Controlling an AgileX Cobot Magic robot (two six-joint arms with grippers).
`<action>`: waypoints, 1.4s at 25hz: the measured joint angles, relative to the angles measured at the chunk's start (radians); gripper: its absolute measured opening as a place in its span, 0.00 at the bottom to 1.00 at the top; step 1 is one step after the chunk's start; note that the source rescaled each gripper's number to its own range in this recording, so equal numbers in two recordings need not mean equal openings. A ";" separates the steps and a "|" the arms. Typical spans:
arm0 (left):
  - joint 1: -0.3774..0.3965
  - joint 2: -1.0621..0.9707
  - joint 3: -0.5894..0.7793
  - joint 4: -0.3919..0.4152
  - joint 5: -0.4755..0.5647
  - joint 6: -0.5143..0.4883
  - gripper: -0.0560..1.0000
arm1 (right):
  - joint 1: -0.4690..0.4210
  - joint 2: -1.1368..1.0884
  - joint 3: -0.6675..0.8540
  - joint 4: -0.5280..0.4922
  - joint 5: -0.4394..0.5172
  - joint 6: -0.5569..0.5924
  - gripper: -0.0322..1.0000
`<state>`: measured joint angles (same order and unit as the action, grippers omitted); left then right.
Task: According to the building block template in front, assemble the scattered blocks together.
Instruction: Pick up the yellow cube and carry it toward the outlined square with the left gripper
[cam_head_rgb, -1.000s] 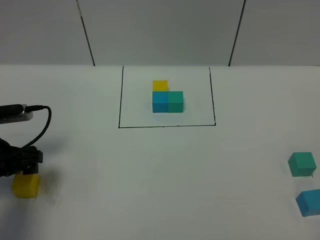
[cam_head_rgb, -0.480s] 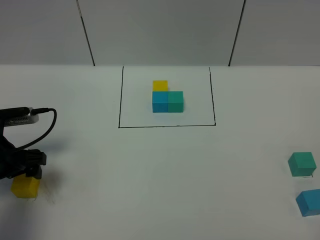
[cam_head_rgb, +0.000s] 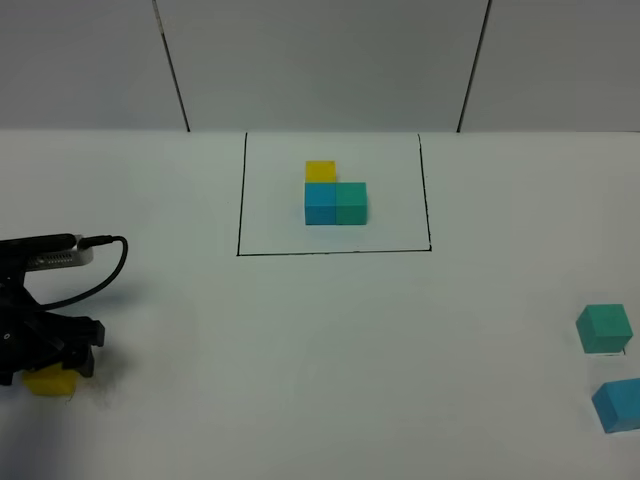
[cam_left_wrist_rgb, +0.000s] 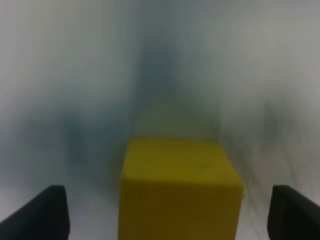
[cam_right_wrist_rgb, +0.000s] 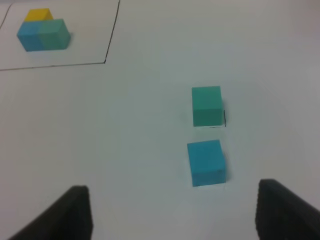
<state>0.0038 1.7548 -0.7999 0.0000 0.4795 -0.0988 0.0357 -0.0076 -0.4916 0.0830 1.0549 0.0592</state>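
The building block template (cam_head_rgb: 335, 195) is a yellow, cyan-blue and teal-green L inside a black drawn rectangle (cam_head_rgb: 238, 200) at the back centre; it also shows in the right wrist view (cam_right_wrist_rgb: 42, 32). The loose yellow cube (cam_head_rgb: 48, 382) lies at the front left. My left gripper (cam_head_rgb: 45, 358) is open, low over it, and the cube (cam_left_wrist_rgb: 180, 190) sits between the fingers (cam_left_wrist_rgb: 42, 215) without touching them. The loose teal-green cube (cam_head_rgb: 604, 328) (cam_right_wrist_rgb: 207, 105) and cyan-blue cube (cam_head_rgb: 618, 404) (cam_right_wrist_rgb: 206, 162) lie apart at the right edge. My right gripper (cam_right_wrist_rgb: 175, 215) is open and empty, short of them.
A black cable (cam_head_rgb: 100, 262) loops from the left arm over the white table. A grey panelled wall (cam_head_rgb: 320, 60) closes the back. The right arm is outside the exterior high view.
My left gripper has moved down and towards the front over the yellow cube, now covering more of it. The cable has swung right. The other cubes have not moved.
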 joint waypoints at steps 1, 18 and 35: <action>0.000 0.004 0.000 0.000 -0.004 0.000 0.80 | 0.000 0.000 0.000 0.000 0.000 0.000 0.61; -0.055 0.013 -0.090 0.061 0.065 0.212 0.06 | 0.000 0.000 0.000 0.000 0.000 0.000 0.61; -0.541 0.306 -0.868 0.014 0.446 1.012 0.06 | 0.000 0.000 0.000 0.000 0.000 0.000 0.61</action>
<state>-0.5368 2.0610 -1.6677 0.0138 0.9254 0.9134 0.0357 -0.0076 -0.4916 0.0830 1.0549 0.0592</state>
